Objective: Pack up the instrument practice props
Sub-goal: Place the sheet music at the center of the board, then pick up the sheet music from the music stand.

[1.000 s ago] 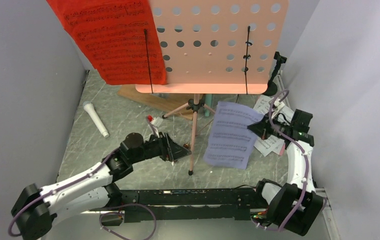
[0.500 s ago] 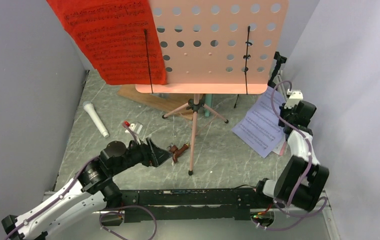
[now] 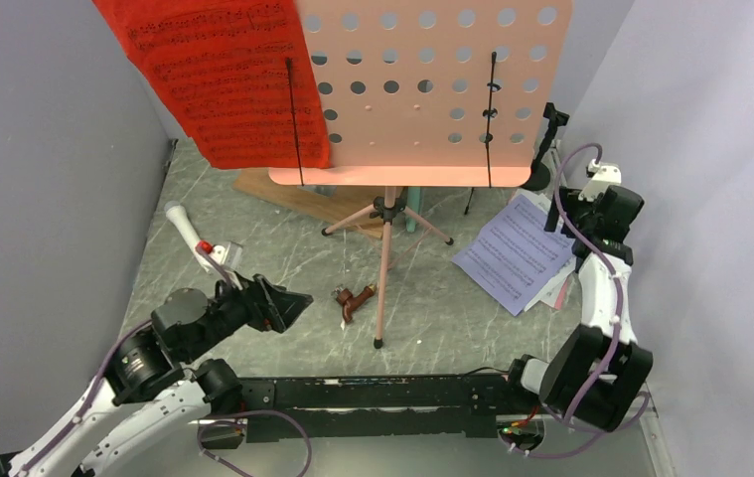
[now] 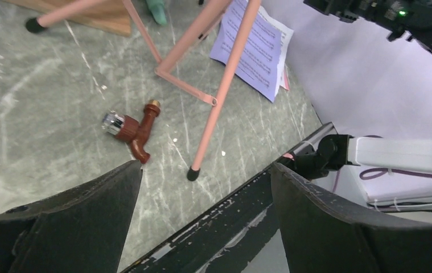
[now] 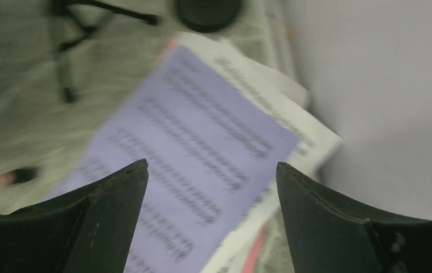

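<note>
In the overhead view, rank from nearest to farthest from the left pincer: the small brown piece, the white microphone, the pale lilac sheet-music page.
1. small brown piece, just right of the left pincer.
2. white microphone, back left.
3. pale lilac sheet-music page, far right.

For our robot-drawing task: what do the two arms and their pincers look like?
The left arm and right arm are alike: white links, black joints, lilac cables looped alongside. The left pincer and right pincer each have two broad black fingers.
</note>
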You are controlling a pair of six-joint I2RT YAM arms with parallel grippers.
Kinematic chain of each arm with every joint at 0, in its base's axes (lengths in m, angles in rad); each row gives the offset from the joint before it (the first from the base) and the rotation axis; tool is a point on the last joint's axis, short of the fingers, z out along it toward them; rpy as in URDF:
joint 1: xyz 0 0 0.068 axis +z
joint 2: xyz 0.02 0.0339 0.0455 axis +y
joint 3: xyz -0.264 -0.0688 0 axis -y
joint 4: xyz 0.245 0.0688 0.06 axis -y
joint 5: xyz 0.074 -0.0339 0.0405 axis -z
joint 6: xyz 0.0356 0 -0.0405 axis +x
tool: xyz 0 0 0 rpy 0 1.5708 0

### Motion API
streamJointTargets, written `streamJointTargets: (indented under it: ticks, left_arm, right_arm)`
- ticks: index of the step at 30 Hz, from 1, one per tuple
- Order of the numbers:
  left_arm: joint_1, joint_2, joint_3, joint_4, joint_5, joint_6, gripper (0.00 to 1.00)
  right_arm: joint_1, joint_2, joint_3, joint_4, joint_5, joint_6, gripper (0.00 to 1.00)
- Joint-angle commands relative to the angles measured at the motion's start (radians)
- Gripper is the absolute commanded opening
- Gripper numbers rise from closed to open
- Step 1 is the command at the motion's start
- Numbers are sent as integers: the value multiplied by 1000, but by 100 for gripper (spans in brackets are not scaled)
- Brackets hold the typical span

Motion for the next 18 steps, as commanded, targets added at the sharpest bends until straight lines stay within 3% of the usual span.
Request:
streamJointTargets:
  ticks: [1, 5, 9, 18]
  left_arm:
    - [-3, -39, 79, -97, -93, 100, 89]
    - [-3, -59, 122, -86, -151, 184, 92]
    - [-3, -24, 200, -71, -188, 278, 97]
    - [-3, 241, 403, -9, -286, 501, 99]
  right_arm:
    - [2, -102, 44, -246, -505, -24, 86]
    - [-2, -184, -92, -269, -865, -139, 97]
    - [-4, -260, -155, -295, -892, -224, 99]
    - [-12, -215, -133, -346, -909, -270, 99]
